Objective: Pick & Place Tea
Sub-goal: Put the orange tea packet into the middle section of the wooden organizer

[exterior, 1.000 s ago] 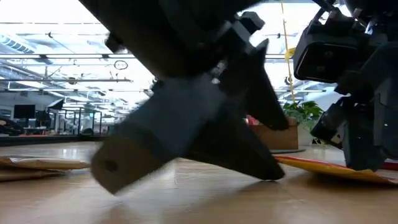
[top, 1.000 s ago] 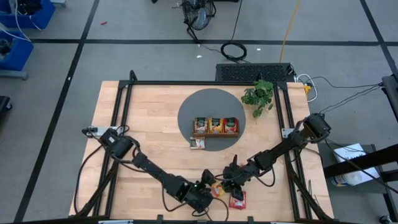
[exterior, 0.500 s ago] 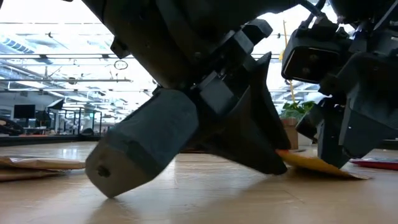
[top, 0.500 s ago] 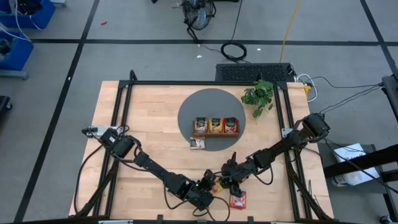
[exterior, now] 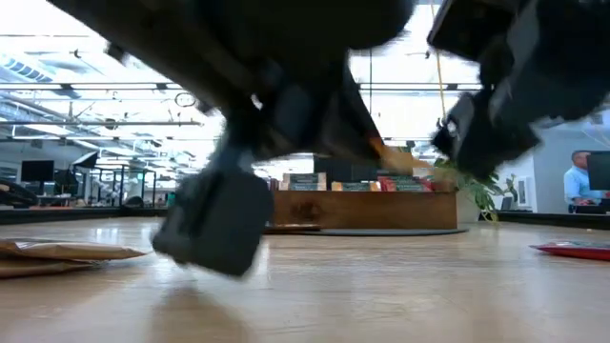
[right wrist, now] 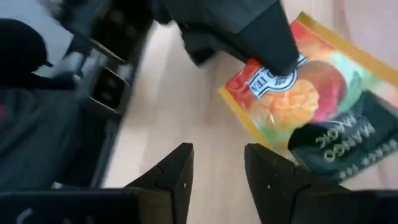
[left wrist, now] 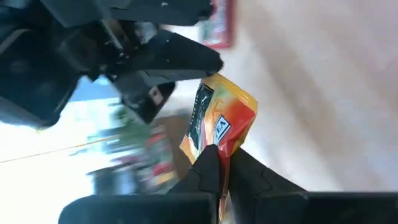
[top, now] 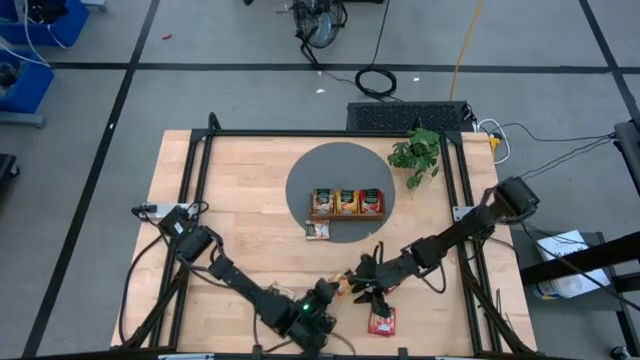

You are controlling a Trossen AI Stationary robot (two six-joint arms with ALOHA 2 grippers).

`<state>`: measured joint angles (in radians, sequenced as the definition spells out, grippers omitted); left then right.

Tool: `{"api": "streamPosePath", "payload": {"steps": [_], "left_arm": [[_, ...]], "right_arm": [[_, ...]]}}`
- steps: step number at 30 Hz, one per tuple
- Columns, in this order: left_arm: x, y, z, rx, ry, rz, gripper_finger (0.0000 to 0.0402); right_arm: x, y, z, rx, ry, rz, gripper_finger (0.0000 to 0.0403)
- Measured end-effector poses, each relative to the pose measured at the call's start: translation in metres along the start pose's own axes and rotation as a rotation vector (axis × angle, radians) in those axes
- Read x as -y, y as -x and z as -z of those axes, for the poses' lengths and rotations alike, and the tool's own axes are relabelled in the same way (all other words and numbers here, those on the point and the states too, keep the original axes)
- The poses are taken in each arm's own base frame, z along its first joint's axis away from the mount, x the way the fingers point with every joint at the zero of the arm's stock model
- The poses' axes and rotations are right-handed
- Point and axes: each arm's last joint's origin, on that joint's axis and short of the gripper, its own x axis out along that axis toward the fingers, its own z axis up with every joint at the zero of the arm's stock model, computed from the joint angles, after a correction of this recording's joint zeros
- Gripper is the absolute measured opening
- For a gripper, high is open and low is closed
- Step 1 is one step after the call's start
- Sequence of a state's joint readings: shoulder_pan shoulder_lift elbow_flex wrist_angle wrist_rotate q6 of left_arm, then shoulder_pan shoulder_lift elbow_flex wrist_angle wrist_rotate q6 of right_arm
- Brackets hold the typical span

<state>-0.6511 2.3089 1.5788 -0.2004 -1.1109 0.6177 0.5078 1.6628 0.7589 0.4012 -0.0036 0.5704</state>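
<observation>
An orange-yellow tea sachet [left wrist: 222, 118] with dark print sits between the fingers of my left gripper [left wrist: 219, 163], which is shut on it near the table's front edge [top: 338, 291]. My right gripper [right wrist: 217, 163] stands open just right of it [top: 364, 290], holding nothing, with the sachet [right wrist: 308, 93] ahead of its fingers. A red sachet [top: 382, 322] lies flat on the table beside them. Farther back, the wooden tray [top: 346, 203] holds several sachets on a grey round mat [top: 300, 185]. One beige sachet [top: 318, 230] lies at the mat's near edge. My left gripper pinches the orange-yellow sachet by one edge [left wrist: 219, 144] between its two fingers; one fingertip [right wrist: 278, 59] lies over the printed label near a corner. The rest of the sachet sticks out beyond the fingertips. In the low view the sachet [exterior: 391, 157] is tilted and clear of the table.
A green plant [top: 415, 152] stands at the mat's far right. A flat brown packet [exterior: 57, 252] lies at the left in the low view. Bare wood stretches between the grippers and the mat. A person [exterior: 575, 181] stands in the room beyond.
My left gripper has shut on the orange-yellow sachet, rolled its wrist and raised the sachet: first one edge tipped up, now it is clear of the table. My right gripper has gone up, still open.
</observation>
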Motion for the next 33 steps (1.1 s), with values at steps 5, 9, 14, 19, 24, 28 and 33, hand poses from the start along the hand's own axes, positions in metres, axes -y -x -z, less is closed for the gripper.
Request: {"api": "streamPosePath", "payload": {"steps": [5,9,14,19,24,28,33], "left_arm": [[0.003,0.030,-0.008,-0.059,-0.093,-0.173,0.0026],[0.006,0.046,-0.010,-0.103,-0.108,-0.269,0.0024],[0.006,0.056,-0.010,-0.145,-0.048,-0.367,0.0014],[0.007,0.058,-0.011,-0.138,-0.019,-0.372,0.0034],[0.006,0.059,-0.012,-0.139,-0.026,-0.371,0.0012],[0.005,0.059,-0.012,-0.142,-0.042,-0.370,0.0022],[0.005,0.058,-0.012,-0.143,-0.044,-0.370,0.0039]], "right_arm": [[-0.015,0.022,-0.017,0.172,0.117,0.081,0.0132],[-0.019,0.033,-0.027,0.239,0.105,0.084,0.0132],[-0.015,0.034,-0.034,0.280,0.054,0.079,0.0145],[-0.007,0.035,-0.041,0.319,0.034,0.092,0.0178],[0.006,0.038,-0.058,0.330,-0.131,-0.060,0.0206],[0.019,0.039,-0.061,0.244,-0.230,-0.128,0.0214],[0.029,0.037,-0.055,0.160,-0.275,-0.077,0.0209]]}}
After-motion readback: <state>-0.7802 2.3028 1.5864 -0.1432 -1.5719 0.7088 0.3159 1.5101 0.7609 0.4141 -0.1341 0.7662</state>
